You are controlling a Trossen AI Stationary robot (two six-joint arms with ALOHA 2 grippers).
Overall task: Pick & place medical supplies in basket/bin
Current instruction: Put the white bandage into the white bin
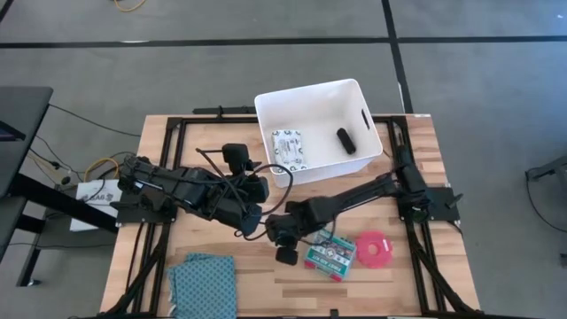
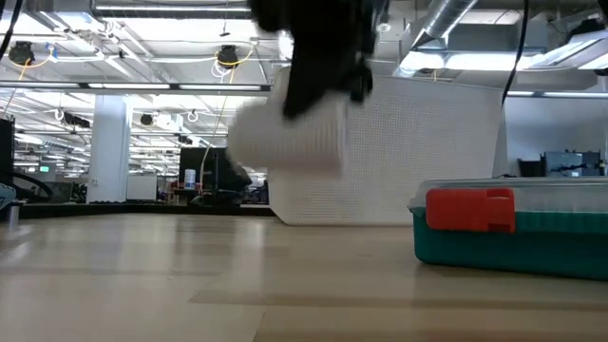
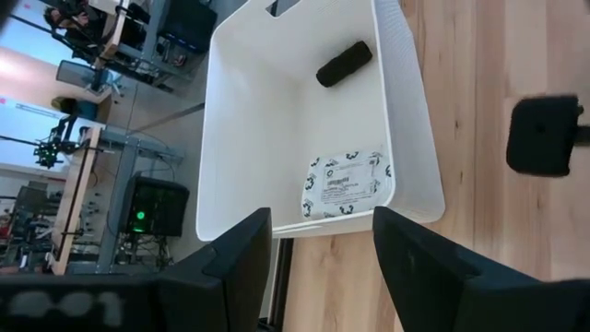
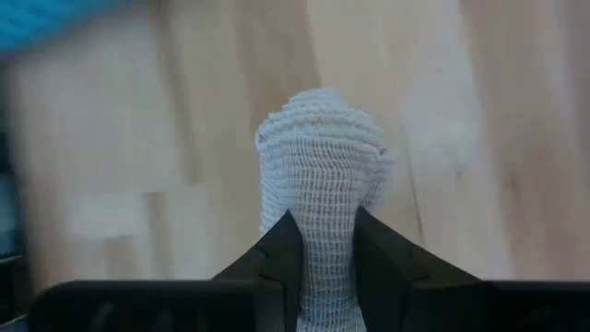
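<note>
My right gripper (image 4: 322, 242) is shut on the small white roll (image 4: 321, 175) and holds it in the air over the middle of the table; in the low view the roll (image 2: 290, 133) hangs under the dark gripper. From above, the right gripper (image 1: 285, 237) hides the roll. The green-and-red pack (image 1: 330, 257) and the pink-red disc (image 1: 374, 249) lie flat on the table to its right. The white tub (image 1: 363, 93) holds the patterned packet (image 1: 288, 149) and the black piece (image 1: 344, 140). My left gripper (image 3: 318, 249) is open, left of the tub's near corner, touching nothing. My right gripper pinches the white roll between its two fingers (image 4: 277, 254), which press the gauze in at its sides (image 4: 318, 231). The roll's rounded end sticks out past the fingertips. The fingers come at it from above, and the roll (image 2: 290, 133) is lifted clear of the table.
A folded teal cloth (image 1: 202, 282) lies near the table's near left corner. The tub (image 3: 406, 120) stands at the far edge, with its perforated wall (image 2: 418, 152) behind the held roll. The green pack with its red latch (image 2: 470, 211) sits close by on the right.
</note>
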